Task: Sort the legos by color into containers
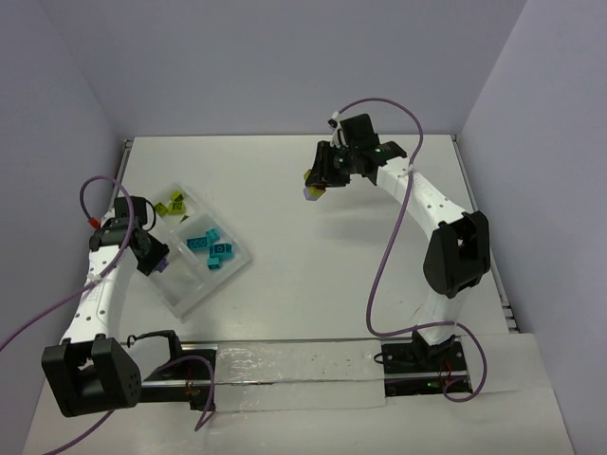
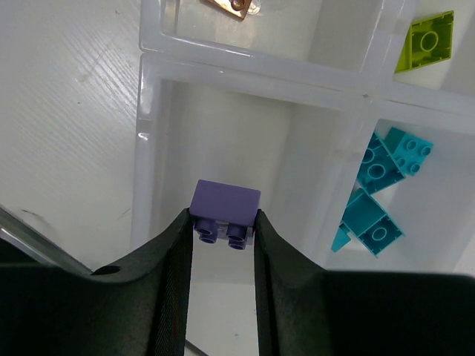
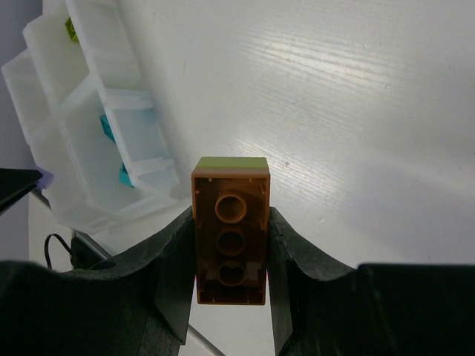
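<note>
Letting go of a purple brick [image 2: 225,204] between the two fingers of the left gripper [image 2: 223,222], opening at its sides. Hanging over one box of the clear tray [image 2: 148,67], just past the fingertips. Off to the right of those fingers, teal bricks [image 2: 382,182] in the next box. Farther ahead and right, a lime brick [image 2: 427,41]. Straight ahead, an orange bit [image 2: 230,6] — cut off at the edge. Squeezing an orange brick [image 3: 231,245] in the right gripper [image 3: 231,222], shut on both long sides, with a lime piece [image 3: 231,162] stuck on the far end. Over the white table [image 3: 356,111] — tray well off to the left of that gripper.
</note>
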